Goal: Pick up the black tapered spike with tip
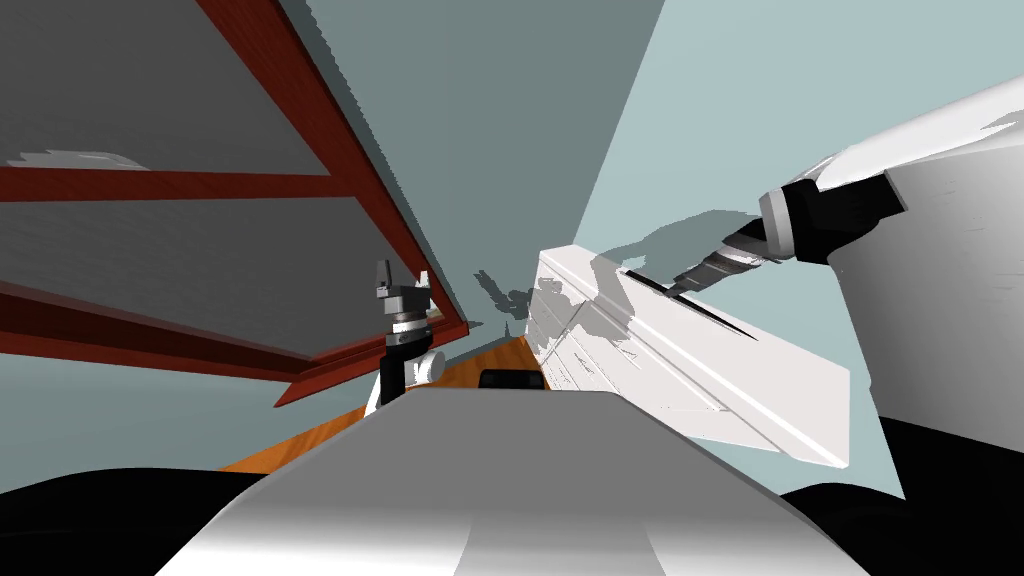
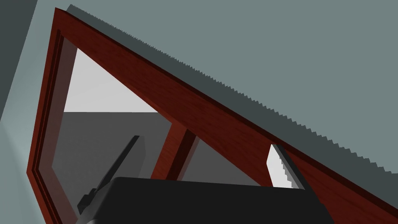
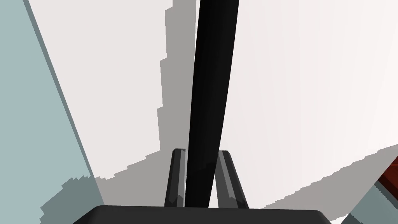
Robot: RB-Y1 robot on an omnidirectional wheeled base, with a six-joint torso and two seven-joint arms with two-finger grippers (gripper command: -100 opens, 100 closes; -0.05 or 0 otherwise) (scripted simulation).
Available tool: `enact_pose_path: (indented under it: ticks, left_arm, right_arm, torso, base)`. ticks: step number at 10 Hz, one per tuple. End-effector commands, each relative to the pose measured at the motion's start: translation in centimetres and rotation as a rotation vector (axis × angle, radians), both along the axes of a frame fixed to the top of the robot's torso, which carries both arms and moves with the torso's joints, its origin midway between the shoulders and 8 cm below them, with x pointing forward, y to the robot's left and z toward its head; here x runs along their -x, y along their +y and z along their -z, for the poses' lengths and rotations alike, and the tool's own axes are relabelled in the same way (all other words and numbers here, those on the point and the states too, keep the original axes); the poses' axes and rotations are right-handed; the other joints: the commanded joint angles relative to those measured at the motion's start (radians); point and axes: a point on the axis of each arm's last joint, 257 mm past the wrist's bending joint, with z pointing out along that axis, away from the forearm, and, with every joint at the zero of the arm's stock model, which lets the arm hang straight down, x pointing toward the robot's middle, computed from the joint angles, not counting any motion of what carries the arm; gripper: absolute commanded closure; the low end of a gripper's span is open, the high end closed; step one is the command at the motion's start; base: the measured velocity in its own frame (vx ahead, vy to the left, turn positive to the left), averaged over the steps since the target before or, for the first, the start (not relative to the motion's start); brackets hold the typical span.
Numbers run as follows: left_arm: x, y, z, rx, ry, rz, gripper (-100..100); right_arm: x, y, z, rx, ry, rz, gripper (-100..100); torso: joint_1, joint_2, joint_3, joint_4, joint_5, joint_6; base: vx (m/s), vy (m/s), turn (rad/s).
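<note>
White slab (image 1: 760, 395) close under right pincer (image 3: 202, 153), black spike (image 3: 212, 77) filling its gap, wall (image 3: 35, 116) alongside

A white cabinet (image 1: 700, 365) stands opposite a red-brown window frame (image 1: 330, 150)

The black tapered spike (image 3: 210, 97) is showing a smooth, matt black surface. The white furniture top (image 3: 311, 77) is reading as plain, smooth and matt. The window frame (image 2: 155, 89) is displaying red-brown wood grain with a faint sheen. The floor (image 1: 300, 440) is showing an orange wood finish. The right gripper (image 3: 202, 151) is presenting smooth, dull grey fingers on a matt dark body.
</note>
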Motion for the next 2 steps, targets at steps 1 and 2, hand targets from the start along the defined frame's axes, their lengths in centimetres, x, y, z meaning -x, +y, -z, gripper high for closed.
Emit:
enact_pose_path:
  ticks: [1, 2]
  left_arm:
    - [0.00, 0.00, 0.00, 0.000, 0.000, 0.000, 0]
    - [0.00, 0.00, 0.00, 0.000, 0.000, 0.000, 0]
  right_arm:
    - [0.00, 0.00, 0.00, 0.000, 0.000, 0.000, 100]
    - [0.04, 0.05, -0.06, 0.000, 0.000, 0.000, 0]
  torso:
    - [0.000, 0.000, 0.000, 0.000, 0.000, 0.000]
    - [0.000, 0.000, 0.000, 0.000, 0.000, 0.000]
  base:
    - [-0.001, -0.008, -0.007]
    - [0.000, 0.000, 0.000]
